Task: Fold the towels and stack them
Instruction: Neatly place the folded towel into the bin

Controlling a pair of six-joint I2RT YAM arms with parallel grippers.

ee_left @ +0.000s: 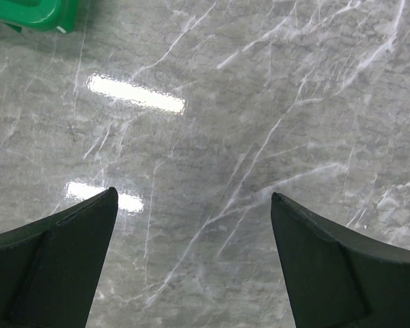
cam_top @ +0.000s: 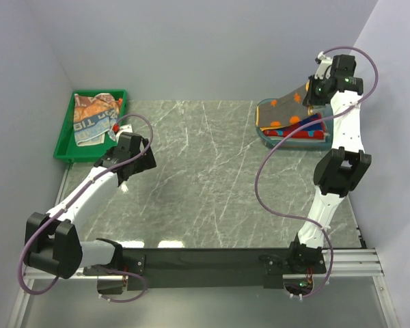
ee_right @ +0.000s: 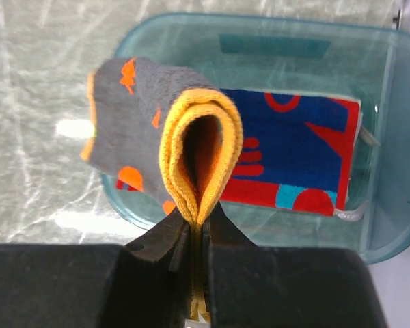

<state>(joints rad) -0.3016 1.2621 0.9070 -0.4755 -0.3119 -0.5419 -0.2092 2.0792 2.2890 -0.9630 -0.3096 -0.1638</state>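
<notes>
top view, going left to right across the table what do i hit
green tray with towels → left gripper → bare table → blue tub, with the right gripper holding a grey-orange towel above it

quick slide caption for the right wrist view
Right gripper pinches a folded grey-and-orange towel above the clear blue tub holding a folded red-and-blue towel.

**Edges and Folds Hid Much**

The left wrist view's top edge cut the green tray (ee_left: 34, 14) down to one corner. The fingers (ee_left: 61, 266) of the left gripper (ee_left: 193, 198) ran off the bottom. The hanging grey-and-orange towel (ee_right: 133, 130) covered part of the red-and-blue towel (ee_right: 294, 147). From above, the crumpled towels (cam_top: 94, 117) were too small to count.
</notes>
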